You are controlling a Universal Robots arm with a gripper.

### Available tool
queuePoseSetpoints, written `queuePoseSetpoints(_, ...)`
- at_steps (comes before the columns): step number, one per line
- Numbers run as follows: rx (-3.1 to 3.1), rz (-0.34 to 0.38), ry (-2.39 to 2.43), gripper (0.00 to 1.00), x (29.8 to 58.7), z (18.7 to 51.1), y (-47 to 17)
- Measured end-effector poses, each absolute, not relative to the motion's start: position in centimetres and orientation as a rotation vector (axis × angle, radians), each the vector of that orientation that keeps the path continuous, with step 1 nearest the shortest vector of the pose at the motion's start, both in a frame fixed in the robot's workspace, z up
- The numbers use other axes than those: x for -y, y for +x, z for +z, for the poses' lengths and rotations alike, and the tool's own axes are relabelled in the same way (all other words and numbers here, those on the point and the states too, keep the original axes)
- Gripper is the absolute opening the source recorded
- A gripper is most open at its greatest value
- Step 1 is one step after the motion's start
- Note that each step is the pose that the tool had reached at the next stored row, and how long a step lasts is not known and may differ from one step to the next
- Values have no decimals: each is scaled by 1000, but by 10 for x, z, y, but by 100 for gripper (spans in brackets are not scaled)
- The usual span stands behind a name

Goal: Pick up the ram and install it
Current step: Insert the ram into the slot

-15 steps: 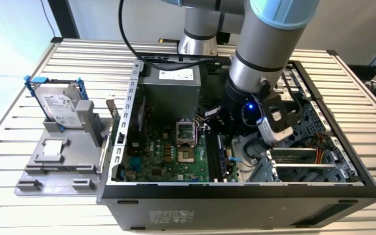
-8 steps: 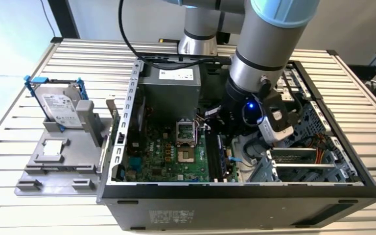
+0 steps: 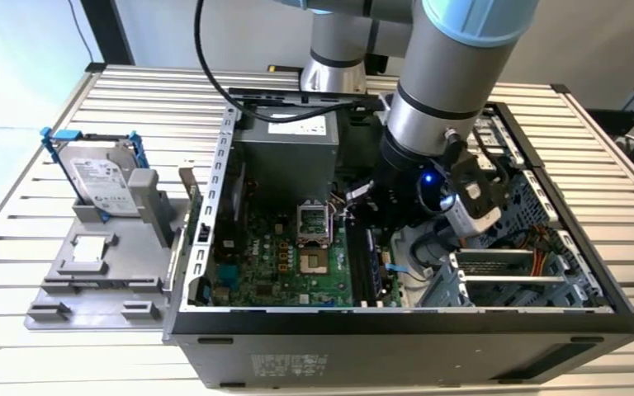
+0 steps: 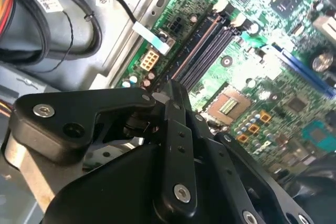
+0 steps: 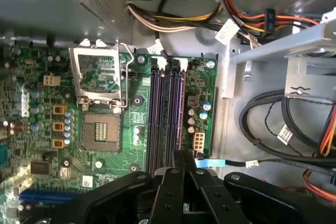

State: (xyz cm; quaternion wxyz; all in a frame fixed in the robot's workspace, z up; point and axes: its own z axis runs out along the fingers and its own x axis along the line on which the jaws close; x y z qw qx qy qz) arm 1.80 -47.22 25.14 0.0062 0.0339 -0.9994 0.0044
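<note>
Hand: the hand (image 5: 185, 167) hangs inside the open computer case (image 3: 405, 322), right over the memory slots (image 5: 166, 114) — fingers together; whether they pinch anything I cannot tell.
Ram: the ram (image 5: 185, 160) appears as a thin dark bar standing in one of the slots.
Progress: seemingly picked up and brought over — set in a slot, whether fully seated unclear.
Writing: none legible.

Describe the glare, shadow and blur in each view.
Exterior view: even light, blue lamp glowing on the arm's wrist. Second wrist view: motherboard washed out by glare, pincer body dark. First wrist view: motherboard washed out by glare at lower left, cables in shadow, slight softness.
</note>
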Motion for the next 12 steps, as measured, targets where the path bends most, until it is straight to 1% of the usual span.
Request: queuePoseSetpoints(12,3112,15,335,0,471,251,18)
